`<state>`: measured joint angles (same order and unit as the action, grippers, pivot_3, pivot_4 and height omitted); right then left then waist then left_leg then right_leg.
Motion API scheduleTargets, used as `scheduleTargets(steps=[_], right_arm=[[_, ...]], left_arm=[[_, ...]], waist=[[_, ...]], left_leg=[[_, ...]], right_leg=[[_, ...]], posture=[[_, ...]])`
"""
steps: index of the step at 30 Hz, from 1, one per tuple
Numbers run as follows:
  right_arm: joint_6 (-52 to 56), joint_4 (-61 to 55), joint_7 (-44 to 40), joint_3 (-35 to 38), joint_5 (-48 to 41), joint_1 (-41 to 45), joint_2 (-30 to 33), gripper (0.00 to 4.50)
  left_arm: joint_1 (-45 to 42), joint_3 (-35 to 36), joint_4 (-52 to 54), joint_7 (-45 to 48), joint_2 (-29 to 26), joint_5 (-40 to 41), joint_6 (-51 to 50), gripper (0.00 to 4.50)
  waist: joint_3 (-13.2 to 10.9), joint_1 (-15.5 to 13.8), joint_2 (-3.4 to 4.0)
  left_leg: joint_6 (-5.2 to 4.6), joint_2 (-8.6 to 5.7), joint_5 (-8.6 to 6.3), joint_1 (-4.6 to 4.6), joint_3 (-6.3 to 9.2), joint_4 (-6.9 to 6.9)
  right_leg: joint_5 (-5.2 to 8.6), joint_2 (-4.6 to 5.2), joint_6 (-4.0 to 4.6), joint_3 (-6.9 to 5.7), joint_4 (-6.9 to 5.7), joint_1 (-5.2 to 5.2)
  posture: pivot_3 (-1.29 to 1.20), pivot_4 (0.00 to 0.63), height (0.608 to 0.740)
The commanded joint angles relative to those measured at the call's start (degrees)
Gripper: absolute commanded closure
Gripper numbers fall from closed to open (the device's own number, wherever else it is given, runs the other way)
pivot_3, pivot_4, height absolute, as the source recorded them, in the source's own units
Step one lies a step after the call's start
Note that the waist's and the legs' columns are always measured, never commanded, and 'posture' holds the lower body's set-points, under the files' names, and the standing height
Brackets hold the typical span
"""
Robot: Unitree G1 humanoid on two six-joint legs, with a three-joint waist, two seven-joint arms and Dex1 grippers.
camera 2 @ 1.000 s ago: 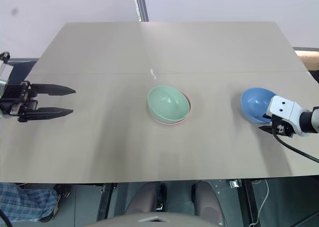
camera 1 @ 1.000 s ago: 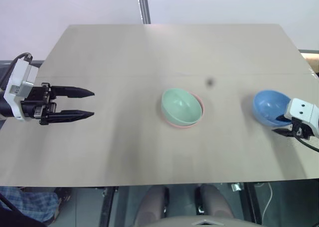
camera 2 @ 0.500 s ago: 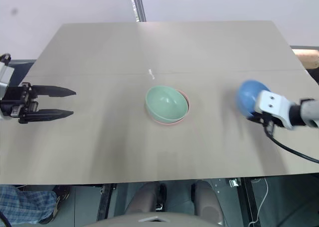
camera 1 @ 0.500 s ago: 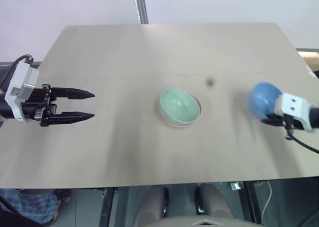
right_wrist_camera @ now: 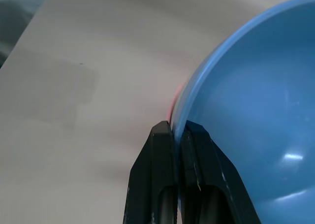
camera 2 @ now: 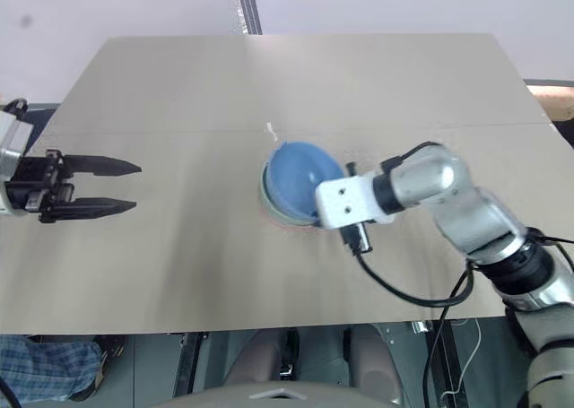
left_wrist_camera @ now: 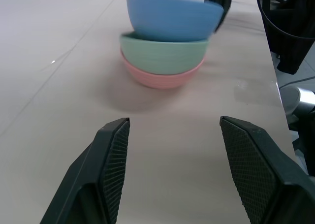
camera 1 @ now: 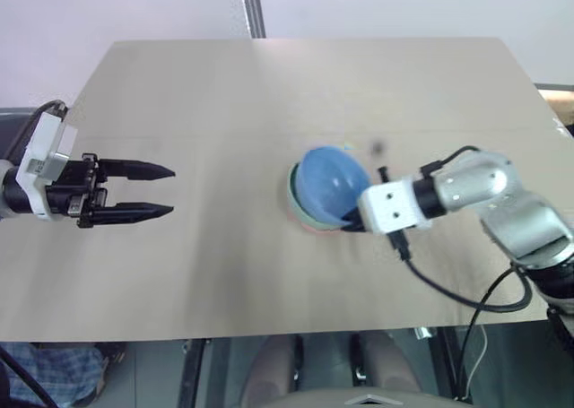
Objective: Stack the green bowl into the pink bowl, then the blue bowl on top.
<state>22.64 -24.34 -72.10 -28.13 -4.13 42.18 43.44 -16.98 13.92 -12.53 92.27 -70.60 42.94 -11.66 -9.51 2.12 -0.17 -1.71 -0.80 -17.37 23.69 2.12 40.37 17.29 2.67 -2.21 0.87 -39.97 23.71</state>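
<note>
1. The blue bowl (left_wrist_camera: 172, 18) hangs over the green bowl (left_wrist_camera: 165, 54), which sits nested in the pink bowl (left_wrist_camera: 160, 77) near the middle of the table (camera 1: 269, 94), well in from every edge; in the left wrist view it looks just short of seated.
2. The right gripper (right_wrist_camera: 178, 135) pinches the blue rim, jaws closed on it; judged best: level the bowl, centre it, lower until it rests, then let go.
3. The left gripper (camera 1: 152, 191) idles by the left edge, jaws apart, empty.
</note>
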Motion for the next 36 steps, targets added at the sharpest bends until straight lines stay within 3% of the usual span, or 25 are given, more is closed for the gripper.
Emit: scheduleTargets(steps=[1,5,10,12,15,20,26,30,36], right_arm=[[-2.9,-1.1,-0.5,-0.9,2.8,1.8,-0.5,4.45],[-6.0,0.9,-0.9,-1.8,5.7,2.0,-0.4,2.88],[-6.5,2.3,-0.5,-0.8,6.8,2.6,-1.3,0.60],[-5.7,2.7,-0.2,-0.2,6.9,3.1,-1.7,0.09],[-4.7,2.3,-1.5,2.1,4.8,3.3,-0.8,0.09],[3.9,2.6,-2.5,15.2,-7.2,0.6,2.5,0.09],[13.6,3.6,-7.4,33.6,-20.7,-12.7,12.8,0.09],[11.2,12.0,-10.9,44.5,-23.6,-22.7,17.6,0.09],[2.7,23.0,-13.2,53.4,-23.1,-31.7,20.3,0.09]], left_arm=[[0.1,1.5,0.6,0.2,-0.7,0.7,0.6,1.39],[0.5,2.0,0.8,0.2,-0.7,0.6,0.4,1.39],[0.1,2.1,1.1,0.2,-0.2,0.2,0.2,1.39],[0.1,2.0,1.0,0.2,-0.1,0.3,0.4,1.39],[0.1,2.0,0.8,0.2,-0.1,0.3,0.6,1.39],[1.2,3.0,1.2,0.2,-0.1,0.5,0.5,1.39],[4.7,7.0,3.0,0.2,0.5,1.0,-1.0,1.39],[8.5,10.8,5.2,0.2,1.7,0.4,-1.9,1.39],[14.2,17.3,9.4,-3.3,5.2,1.0,-5.5,1.39]], waist=[[0.0,0.0,0.00],[0.0,0.1,0.00],[0.0,0.1,0.00],[0.0,0.2,0.00],[0.0,0.2,0.00],[0.0,0.0,0.00],[0.0,-0.3,0.00],[0.0,-0.3,0.01],[0.0,0.1,0.04]], left_leg=[[0.00,0.00,0.00,0.00,0.00,0.00],[0.00,0.00,0.00,0.00,0.00,0.00],[0.00,0.00,0.00,-0.01,0.00,0.00],[0.00,0.00,0.00,0.00,0.00,0.00],[0.00,0.00,0.00,0.00,0.00,0.00],[0.00,-0.01,0.00,0.01,0.01,0.00],[-0.01,-0.01,0.00,0.02,0.07,-0.03],[-0.03,-0.01,-0.01,-0.01,0.00,-0.03],[-0.26,0.05,-0.14,-0.28,-0.13,-0.06]], right_leg=[[0.00,0.00,0.00,-0.01,0.01,0.00],[0.00,-0.01,0.00,-0.02,0.01,-0.01],[0.00,-0.02,0.00,-0.02,0.00,0.00],[0.00,-0.03,0.00,-0.03,0.00,0.00],[0.00,-0.02,0.00,-0.02,0.00,0.00],[0.00,0.01,0.00,-0.04,0.01,-0.02],[0.00,0.04,0.00,0.02,0.07,-0.07],[0.00,0.03,0.00,0.06,0.04,-0.11],[0.00,-0.02,0.00,0.16,-0.05,-0.26]], posture=[[0.00,0.150,0.740],[0.00,0.150,0.740],[0.00,0.150,0.740],[0.00,0.150,0.740],[0.00,0.150,0.740],[0.00,0.150,0.740],[0.00,0.150,0.740],[0.00,0.150,0.740],[0.00,0.150,0.740]])
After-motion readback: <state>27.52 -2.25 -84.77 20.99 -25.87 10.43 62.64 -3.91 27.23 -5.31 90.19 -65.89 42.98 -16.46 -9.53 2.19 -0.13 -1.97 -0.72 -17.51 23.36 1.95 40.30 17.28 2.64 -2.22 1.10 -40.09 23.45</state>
